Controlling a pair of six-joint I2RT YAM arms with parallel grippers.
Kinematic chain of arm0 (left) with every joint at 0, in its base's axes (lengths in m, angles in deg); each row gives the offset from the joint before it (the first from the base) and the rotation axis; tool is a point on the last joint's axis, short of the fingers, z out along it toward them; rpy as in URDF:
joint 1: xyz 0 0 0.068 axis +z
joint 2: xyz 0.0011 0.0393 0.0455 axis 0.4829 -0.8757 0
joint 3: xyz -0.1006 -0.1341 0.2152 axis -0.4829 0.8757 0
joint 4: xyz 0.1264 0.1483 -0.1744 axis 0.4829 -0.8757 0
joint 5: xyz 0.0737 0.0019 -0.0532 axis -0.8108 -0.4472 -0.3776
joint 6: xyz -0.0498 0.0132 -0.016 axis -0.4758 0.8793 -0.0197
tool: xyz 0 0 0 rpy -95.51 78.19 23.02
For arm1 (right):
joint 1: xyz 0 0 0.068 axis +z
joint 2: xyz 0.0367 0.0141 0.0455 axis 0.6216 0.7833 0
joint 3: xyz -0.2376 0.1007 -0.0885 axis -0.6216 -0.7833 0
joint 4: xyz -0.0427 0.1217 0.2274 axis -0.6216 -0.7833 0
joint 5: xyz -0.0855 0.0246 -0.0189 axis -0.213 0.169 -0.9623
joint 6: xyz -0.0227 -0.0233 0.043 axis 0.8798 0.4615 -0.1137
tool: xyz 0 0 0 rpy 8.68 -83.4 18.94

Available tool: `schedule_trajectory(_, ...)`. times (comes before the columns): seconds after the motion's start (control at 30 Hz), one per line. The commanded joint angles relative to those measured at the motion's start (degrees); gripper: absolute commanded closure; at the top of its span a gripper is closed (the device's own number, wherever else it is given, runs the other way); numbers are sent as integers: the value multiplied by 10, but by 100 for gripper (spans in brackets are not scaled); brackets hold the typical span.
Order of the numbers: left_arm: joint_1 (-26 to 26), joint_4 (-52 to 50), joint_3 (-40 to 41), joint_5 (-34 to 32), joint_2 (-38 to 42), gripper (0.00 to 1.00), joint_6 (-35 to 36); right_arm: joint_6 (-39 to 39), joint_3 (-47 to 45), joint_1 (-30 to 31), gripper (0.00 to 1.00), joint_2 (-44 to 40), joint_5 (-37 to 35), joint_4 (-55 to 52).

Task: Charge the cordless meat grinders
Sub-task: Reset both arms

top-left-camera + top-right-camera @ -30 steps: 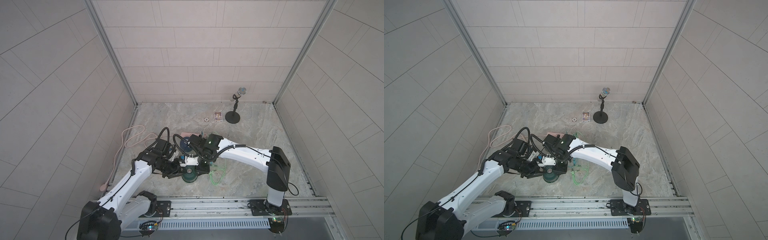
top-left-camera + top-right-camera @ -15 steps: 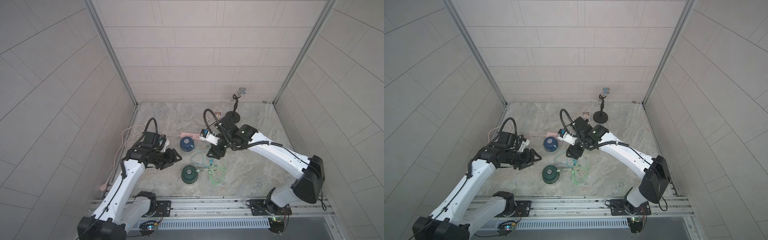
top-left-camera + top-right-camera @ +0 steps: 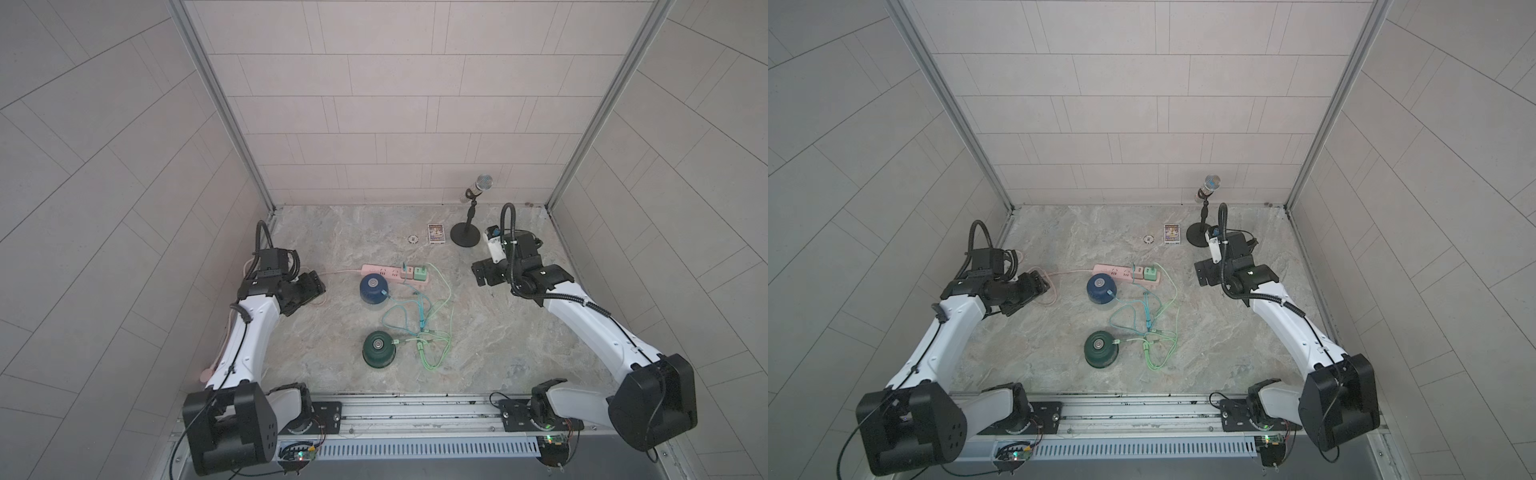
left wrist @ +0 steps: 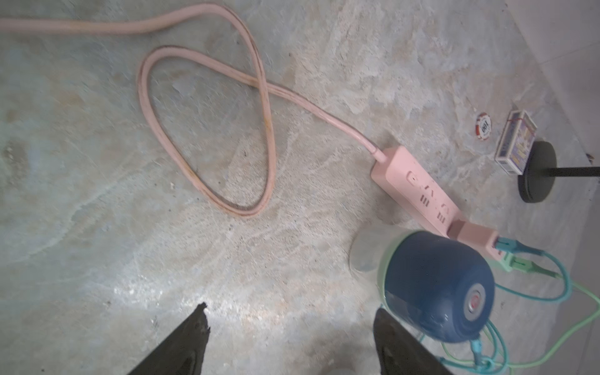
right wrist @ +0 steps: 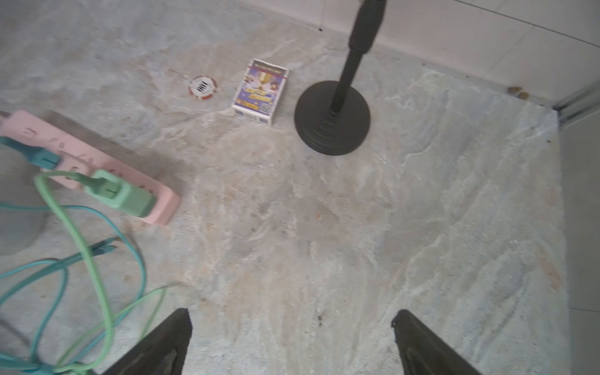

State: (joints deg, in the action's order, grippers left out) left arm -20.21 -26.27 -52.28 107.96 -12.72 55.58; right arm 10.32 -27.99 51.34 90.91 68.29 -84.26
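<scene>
Both left tool [image 4: 290, 310] and right tool [image 5: 292, 313] now hang released, withdrawn; blue grinder [image 3: 373, 287] and green grinder [image 3: 377, 348] sit cabled, seemingly charging

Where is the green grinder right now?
In both top views the green grinder sits mid-table, nearer the rail than the blue grinder, cables beside it.

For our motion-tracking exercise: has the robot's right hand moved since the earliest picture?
Yes. The right hand went from the green meat grinder back toward the microphone stand.
</scene>
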Motion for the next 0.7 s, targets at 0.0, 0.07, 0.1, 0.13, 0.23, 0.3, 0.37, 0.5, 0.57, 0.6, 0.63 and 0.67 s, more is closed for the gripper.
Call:
schedule_trajectory(0.0,3,143,33,-56,-11,16,15,-33,-30,-16,1,-10,-26,76)
schedule_trajectory(0.07,3,189,48,-86,-25,15,40,-43,-45,-25,0,2,-46,95)
schedule_trajectory(0.1,3,203,54,-97,-32,15,50,-49,-50,-29,1,6,-53,102)
schedule_trajectory(0.13,3,221,61,-99,-40,15,56,-56,-56,-34,1,12,-60,109)
schedule_trajectory(0.23,3,287,85,-99,-55,15,79,-76,-80,-50,1,14,-70,140)
schedule_trajectory(0.3,3,350,114,-105,-61,15,90,-85,-98,-59,0,12,-76,162)
schedule_trajectory(0.37,2,407,142,-122,-67,15,100,-90,-110,-66,1,10,-77,174)
schedule_trajectory(0.5,-1,509,188,-144,-87,15,106,-97,-132,-72,1,4,-86,194)
schedule_trajectory(0.57,-6,574,213,-162,-103,15,126,-98,-146,-75,1,0,-89,211)
schedule_trajectory(0.6,-7,608,220,-172,-110,15,130,-96,-153,-77,1,-3,-91,221)
schedule_trajectory(0.63,-6,649,229,-173,-120,15,138,-94,-162,-78,1,-5,-93,234)
schedule_trajectory(0.67,-6,691,236,-165,-127,15,149,-93,-172,-80,1,-9,-96,247)
